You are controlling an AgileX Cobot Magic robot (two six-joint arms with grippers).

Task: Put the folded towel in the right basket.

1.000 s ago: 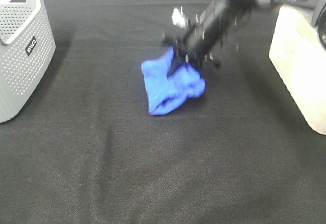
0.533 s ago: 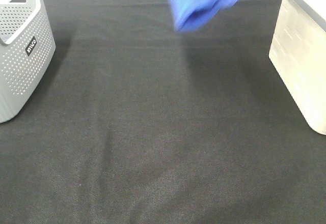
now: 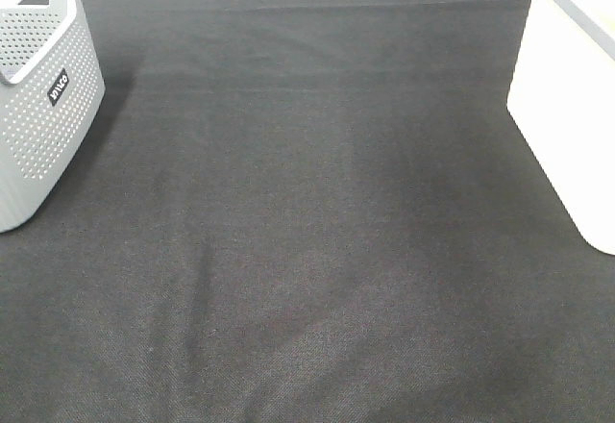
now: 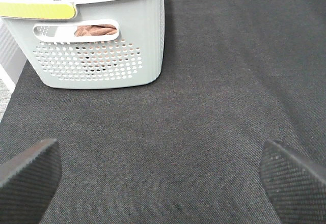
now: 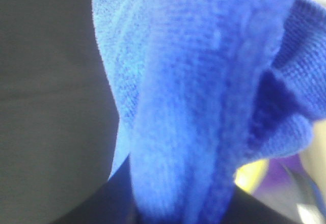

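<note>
- Blue terry towel is filling the right wrist view, hanging bunched in soft, ribbed folds over dark cloth. It is showing nowhere in the high view, so it is probably being held aloft outside that frame.
- Right gripper is hiding its jaws behind the fabric; judging from the hanging towel, they are clamping on it.
- White right basket, smooth-walled, is sitting at the right edge. Its inside is not showing, so the drop is likely not yet done.
- Left gripper is idling with its textured pads spread wide apart, gripping nothing. It is facing the grey perforated basket on the left, which is holding a brown cloth.
- Black woven tablecloth is lying matte and slightly creased.
</note>
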